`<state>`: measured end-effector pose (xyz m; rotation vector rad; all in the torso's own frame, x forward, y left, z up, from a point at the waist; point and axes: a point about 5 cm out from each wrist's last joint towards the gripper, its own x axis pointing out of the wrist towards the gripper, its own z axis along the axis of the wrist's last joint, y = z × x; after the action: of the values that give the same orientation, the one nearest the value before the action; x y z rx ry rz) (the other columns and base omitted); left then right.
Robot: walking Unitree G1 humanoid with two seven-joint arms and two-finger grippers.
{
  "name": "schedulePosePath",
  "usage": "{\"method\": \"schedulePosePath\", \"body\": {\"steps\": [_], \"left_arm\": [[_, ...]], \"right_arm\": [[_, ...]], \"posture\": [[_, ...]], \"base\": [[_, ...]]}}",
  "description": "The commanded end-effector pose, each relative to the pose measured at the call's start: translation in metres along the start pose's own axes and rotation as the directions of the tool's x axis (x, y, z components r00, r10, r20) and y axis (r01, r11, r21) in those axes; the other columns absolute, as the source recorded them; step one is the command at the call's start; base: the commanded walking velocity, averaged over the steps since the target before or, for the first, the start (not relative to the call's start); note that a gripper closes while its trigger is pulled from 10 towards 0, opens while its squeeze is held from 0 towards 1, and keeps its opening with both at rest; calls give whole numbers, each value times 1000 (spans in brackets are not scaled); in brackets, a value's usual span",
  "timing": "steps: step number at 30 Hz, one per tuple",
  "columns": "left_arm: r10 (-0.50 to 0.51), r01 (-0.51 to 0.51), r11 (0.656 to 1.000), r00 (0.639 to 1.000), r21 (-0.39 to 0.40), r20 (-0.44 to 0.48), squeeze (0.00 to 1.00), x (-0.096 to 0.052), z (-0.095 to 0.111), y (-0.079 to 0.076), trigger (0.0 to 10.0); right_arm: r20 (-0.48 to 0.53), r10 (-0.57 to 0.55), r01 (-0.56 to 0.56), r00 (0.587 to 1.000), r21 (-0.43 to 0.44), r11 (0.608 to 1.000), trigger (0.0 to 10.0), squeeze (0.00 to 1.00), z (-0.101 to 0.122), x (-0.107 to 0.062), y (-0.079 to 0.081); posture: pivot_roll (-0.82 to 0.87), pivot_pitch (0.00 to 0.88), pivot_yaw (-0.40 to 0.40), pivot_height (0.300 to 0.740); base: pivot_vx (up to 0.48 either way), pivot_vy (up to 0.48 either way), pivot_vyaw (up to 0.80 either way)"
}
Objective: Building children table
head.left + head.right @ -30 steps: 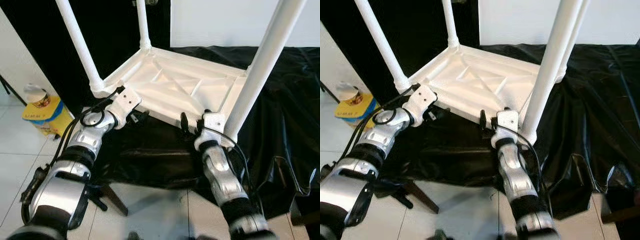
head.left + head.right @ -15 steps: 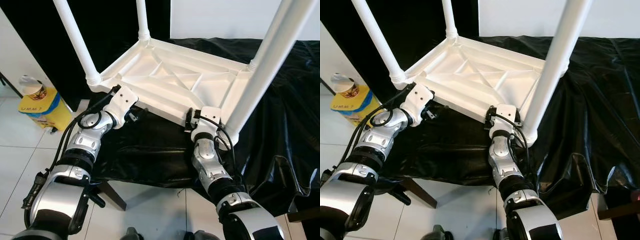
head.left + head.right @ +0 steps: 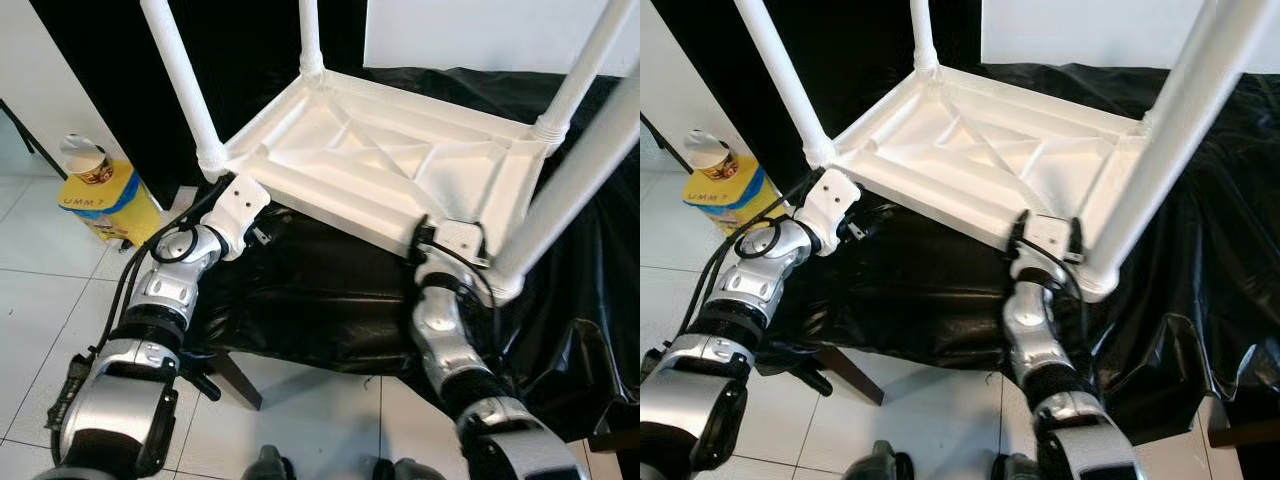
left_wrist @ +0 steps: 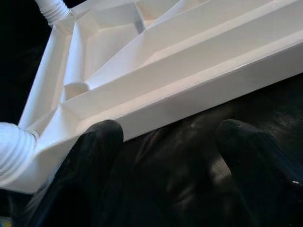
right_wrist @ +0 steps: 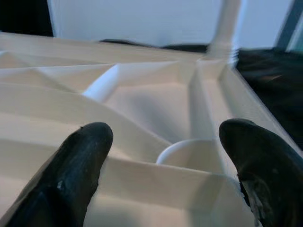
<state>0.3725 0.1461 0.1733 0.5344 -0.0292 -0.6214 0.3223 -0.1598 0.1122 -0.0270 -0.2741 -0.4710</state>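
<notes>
A white plastic children's table [image 3: 400,160] lies upside down on a black cloth [image 3: 320,290], its ribbed underside up and its white legs [image 3: 185,85] pointing upward. My left gripper [image 3: 262,232] sits at the near left corner, just below the rim. It is open, with the rim [image 4: 189,94] and dark cloth between its fingers [image 4: 94,142]. My right gripper [image 3: 1045,225] is at the near edge beside the near right leg [image 3: 580,190]. It is open too, its fingers [image 5: 85,146] spread over the rim and facing the ribs and a round socket [image 5: 189,151].
A yellow box [image 3: 105,195] with a paper cup on top stands on the white tiled floor at the left. The black cloth hangs over the front edge of the support. A white wall [image 3: 470,35] and a dark backdrop are behind.
The camera has shifted, so the whole scene sits further right. My right gripper has closed in on the table's near edge by the leg. The left gripper stays at its corner.
</notes>
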Motion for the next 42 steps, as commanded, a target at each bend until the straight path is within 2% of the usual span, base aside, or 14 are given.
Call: {"method": "schedulePosePath", "body": {"steps": [1, 4, 9, 14, 17, 20, 22, 23, 26, 28, 30, 35, 39, 42], "left_arm": [[219, -219, 976, 976, -4, -22, 0, -2, -6, 5, 10000], [204, -204, 979, 979, -18, -23, 0, -4, -10, -5, 10000], [194, -195, 981, 981, -27, -25, 0, -8, -13, -12, 10000], [190, -191, 981, 981, -30, -26, 0, -9, -14, -15, 10000], [181, -182, 982, 983, -42, -32, 0, -12, -17, -22, 10000], [159, -162, 984, 987, -74, -35, 0, -18, -21, -34, 10000], [159, -162, 984, 987, -74, -35, 0, -18, -21, -34, 10000], [124, -125, 989, 992, -80, -9, 0, -24, -19, -40, 10000], [124, -125, 989, 992, -80, -9, 0, -24, -19, -40, 10000], [30, -23, 997, 994, -69, 103, 0, -46, -7, -49, 10000], [30, -23, 997, 994, -69, 103, 0, -46, -7, -49, 10000], [-35, 52, 995, 979, -80, 203, 0, -89, 9, -38, 10000], [-32, 49, 995, 980, -83, 197, 0, -95, 10, -33, 10000], [51, -38, 996, 986, -81, 159, 0, -108, 6, -10, 10000]], "right_arm": [[-43, -127, 125, 991, -49, 991, 10000, 0, -15, -3, -38], [22, -176, 177, 984, -94, 980, 10000, 0, -8, 0, -80], [59, -180, 187, 982, -138, 973, 10000, 0, -2, 2, -108], [67, -179, 187, 982, -153, 970, 10000, 0, 0, 3, -117], [85, -79, 91, 993, -146, 985, 10000, 0, 6, 6, -106], [131, 133, -122, 982, -94, 988, 10000, 0, 23, 9, -66], [131, 133, -122, 982, -94, 988, 10000, 0, 23, 9, -66], [172, 225, -212, 959, -88, 973, 10000, 0, 34, 8, -47], [172, 225, -212, 959, -88, 973, 10000, 0, 34, 8, -47], [215, 320, -293, 923, -147, 945, 10000, 0, 46, 6, -29], [215, 320, -293, 923, -147, 945, 10000, 0, 46, 6, -29], [201, 406, -381, 891, -153, 912, 10000, 0, 49, 7, -28], [192, 425, -401, 885, -152, 903, 10000, 0, 49, 6, -28], [162, 463, -443, 872, -145, 885, 10000, 0, 45, 3, -23]], "posture": [[24, 138, 30, 740], [16, 131, 25, 740], [17, 121, 20, 740], [17, 121, 20, 740], [14, 116, 25, 740], [24, 100, 22, 740], [24, 100, 22, 740], [30, 99, 15, 740], [30, 99, 15, 740], [39, 87, 2, 740], [39, 87, 2, 740], [56, 64, -15, 740], [56, 64, -15, 740], [90, 51, -22, 740]], "base": [[0, 0, 0], [0, 0, 0], [0, 0, 0], [0, 0, 0], [0, 0, 0], [0, 0, 0], [0, 0, 0], [0, 0, 0], [0, 0, 0], [0, 0, 0], [0, 0, 0], [0, 0, 0], [0, 0, 0], [0, 0, 0]]}}
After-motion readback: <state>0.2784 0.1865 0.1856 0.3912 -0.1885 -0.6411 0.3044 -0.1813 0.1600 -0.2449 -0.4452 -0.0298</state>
